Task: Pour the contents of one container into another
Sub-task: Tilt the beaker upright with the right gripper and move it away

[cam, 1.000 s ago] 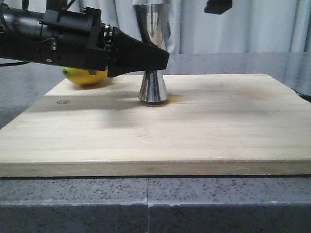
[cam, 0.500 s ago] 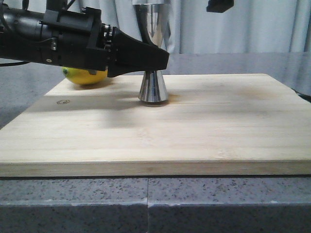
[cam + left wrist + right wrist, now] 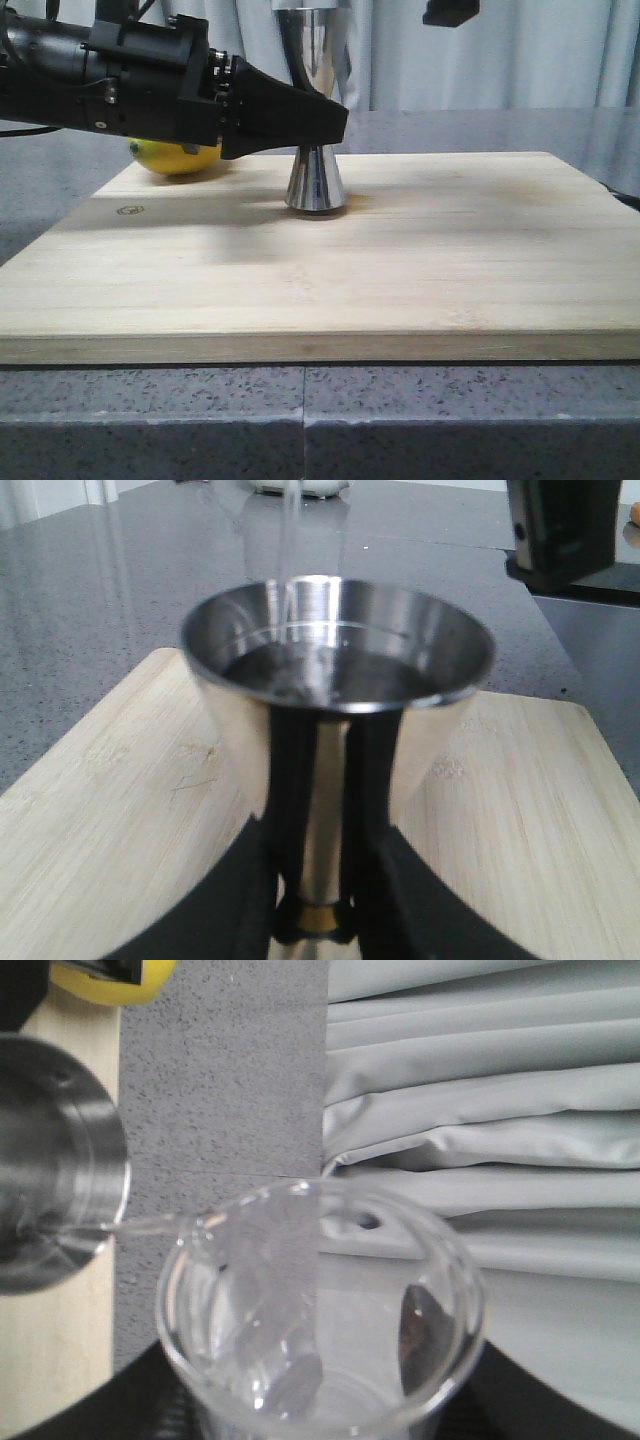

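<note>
While the left gripper [image 3: 335, 125] reaches in level over the wooden board [image 3: 330, 270], its two black fingers [image 3: 290, 770] are closed on the narrow waist of the jigger [image 3: 316, 120], one on each side of the thin gold band that shows in the left wrist view. One jigger is in sight: a shiny steel hourglass cup standing upright, its lower cone resting on the board directly under the fingers. Its upper cup holds clear liquid, the surface sitting a little below the rim, and a thin clear stream falls into it from above on the far side of the fingers. That stream runs from the pouring lip of the beaker [image 3: 320, 1310], a single clear glass vessel tilted toward the jigger's mouth, with a little liquid lying along its lowered side. The right gripper [image 3: 452, 12] is only a dark block at the top of the front view; in its own wrist view dark finger parts wrap the beaker's lower wall, clamped on it. No print on the glass can be read. Beyond the left gripper's body, one yellow lemon [image 3: 175, 157] lies on the board. A small stamped mark near the board's left edge is too faint to read.
</note>
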{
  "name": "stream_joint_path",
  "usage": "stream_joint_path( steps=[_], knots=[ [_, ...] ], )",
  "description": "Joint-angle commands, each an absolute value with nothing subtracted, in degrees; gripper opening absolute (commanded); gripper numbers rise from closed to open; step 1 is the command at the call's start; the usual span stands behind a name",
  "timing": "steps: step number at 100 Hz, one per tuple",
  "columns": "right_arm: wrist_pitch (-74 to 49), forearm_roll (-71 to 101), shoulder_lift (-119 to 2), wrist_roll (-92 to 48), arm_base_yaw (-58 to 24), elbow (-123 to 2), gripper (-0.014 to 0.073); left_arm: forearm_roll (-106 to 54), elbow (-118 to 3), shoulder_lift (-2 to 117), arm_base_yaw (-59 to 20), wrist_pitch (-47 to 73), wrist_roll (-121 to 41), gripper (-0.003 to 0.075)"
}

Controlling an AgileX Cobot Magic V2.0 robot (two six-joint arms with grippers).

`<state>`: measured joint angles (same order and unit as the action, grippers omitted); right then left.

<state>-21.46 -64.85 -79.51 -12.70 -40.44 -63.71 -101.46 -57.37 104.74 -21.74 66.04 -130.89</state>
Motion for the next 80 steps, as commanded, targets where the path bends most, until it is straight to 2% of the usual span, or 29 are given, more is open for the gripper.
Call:
stream_joint_path(
  steps=[1,47,80],
  knots=[
    [-20.6,-62.1,-77.8,-11.6,-40.4,-65.7,0.0247,-106.0,-59.0,102.4,-22.3,72.7,-130.6,0.0067],
    [-15.8,-58.3,-77.1,17.7,-34.8,-65.1,0.0247,-106.0,-59.0,102.4,-22.3,72.7,-130.6,0.0060],
    [-3.4,-58.2,-71.7,35.9,-23.5,-55.8,0.0247,-106.0,-59.0,102.4,-22.3,72.7,-130.6,0.0060]
  ],
)
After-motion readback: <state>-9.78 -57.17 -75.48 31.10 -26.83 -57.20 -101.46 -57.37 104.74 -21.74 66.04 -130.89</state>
